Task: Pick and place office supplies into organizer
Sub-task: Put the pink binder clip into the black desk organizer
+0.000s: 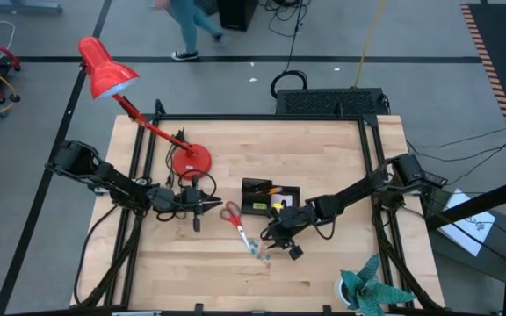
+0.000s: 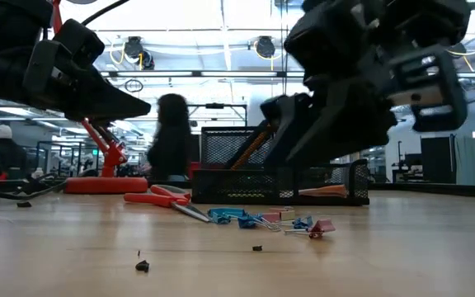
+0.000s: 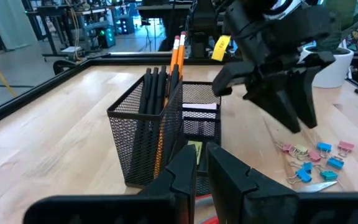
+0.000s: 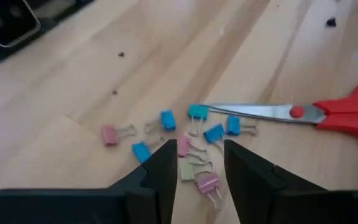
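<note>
The binder clips point(image 4: 185, 140) lay scattered on the bare wood just past the tips of the scissors point(image 1: 234, 217), a little way from the organizer point(image 1: 269, 198). I judged them light, stiff and springy, with thin wire handles that could slide or flip under a finger; the folded body looked to me the safer place to pinch, one clip at a time. They pointed every which way, no shared axis. The scissors lay flat beside them, blades closed, their long axis running from the red handles near the organizer out to the tips among the clips. I had the right gripper point(image 4: 197, 163) hovering over the pile, jaws partly apart with a pink clip showing between them, nothing gripped. The left gripper point(image 3: 202, 163) waited off to the organizer's other side near the lamp base point(image 1: 189, 161), its fingers nearly together and empty. Pens point(image 3: 153, 93) and pencils point(image 3: 178, 57) already stood upright in the organizer's tall cup.
</note>
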`<action>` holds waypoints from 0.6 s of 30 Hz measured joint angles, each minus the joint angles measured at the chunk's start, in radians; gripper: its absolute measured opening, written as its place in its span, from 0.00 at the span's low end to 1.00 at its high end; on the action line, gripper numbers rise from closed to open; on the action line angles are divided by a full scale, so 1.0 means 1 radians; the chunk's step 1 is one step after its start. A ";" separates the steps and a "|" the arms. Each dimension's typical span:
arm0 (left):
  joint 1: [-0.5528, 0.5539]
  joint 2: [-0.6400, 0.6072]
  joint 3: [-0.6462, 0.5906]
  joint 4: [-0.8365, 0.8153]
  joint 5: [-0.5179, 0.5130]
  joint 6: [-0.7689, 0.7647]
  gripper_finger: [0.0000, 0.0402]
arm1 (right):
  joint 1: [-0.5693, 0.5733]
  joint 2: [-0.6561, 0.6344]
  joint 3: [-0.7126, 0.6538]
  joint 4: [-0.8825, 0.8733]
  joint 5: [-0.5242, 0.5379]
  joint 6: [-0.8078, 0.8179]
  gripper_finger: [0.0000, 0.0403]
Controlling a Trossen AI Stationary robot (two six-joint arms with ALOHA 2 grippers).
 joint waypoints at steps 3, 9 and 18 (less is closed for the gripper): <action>0.000 0.000 0.000 0.000 0.000 -0.003 0.12 | -0.010 0.023 0.014 -0.035 0.000 -0.016 0.30; 0.000 0.000 0.000 0.000 0.000 -0.009 0.12 | -0.045 0.044 0.024 -0.047 -0.077 -0.026 0.30; 0.000 0.000 0.000 -0.001 0.001 -0.006 0.12 | -0.069 0.047 0.021 -0.122 -0.089 -0.051 0.31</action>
